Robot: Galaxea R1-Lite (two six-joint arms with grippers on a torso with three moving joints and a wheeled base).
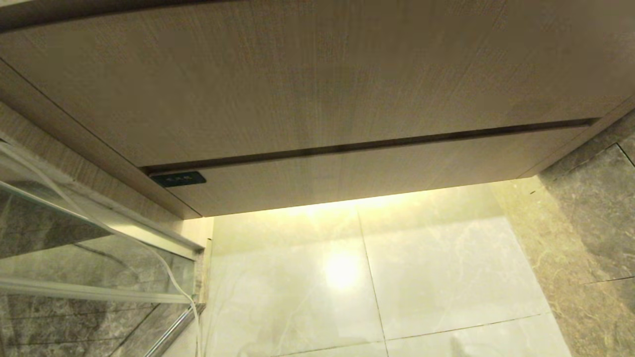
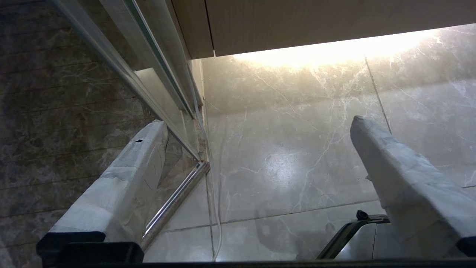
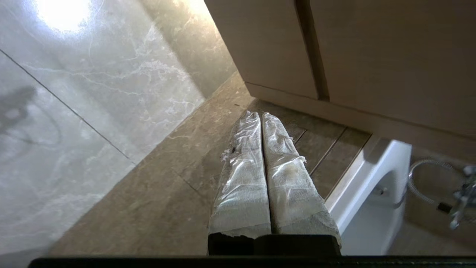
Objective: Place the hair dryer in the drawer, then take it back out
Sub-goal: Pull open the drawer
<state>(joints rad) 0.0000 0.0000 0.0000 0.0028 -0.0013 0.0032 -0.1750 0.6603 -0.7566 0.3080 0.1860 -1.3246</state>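
The drawer (image 1: 377, 171) is the low wood-grain front under the taller panel, pushed in flush, with a small dark label (image 1: 177, 178) at its left end. The hair dryer is out of view. Neither arm shows in the head view. My right gripper (image 3: 259, 114) hangs shut and empty, fingertips pressed together, over the dark stone floor strip below the cabinet's right end, apart from the drawer (image 3: 264, 41). My left gripper (image 2: 259, 123) stays parked and open above the pale floor tiles, holding nothing.
A glass shower door (image 1: 74, 238) with a metal frame stands at the left, a thin white cord (image 1: 171, 277) hanging beside it. Dark marble (image 1: 595, 223) borders the right. A white fixture (image 3: 372, 178) and a metal hose (image 3: 418, 178) sit beside the right gripper. Pale floor tiles (image 1: 421, 277) spread below the cabinet.
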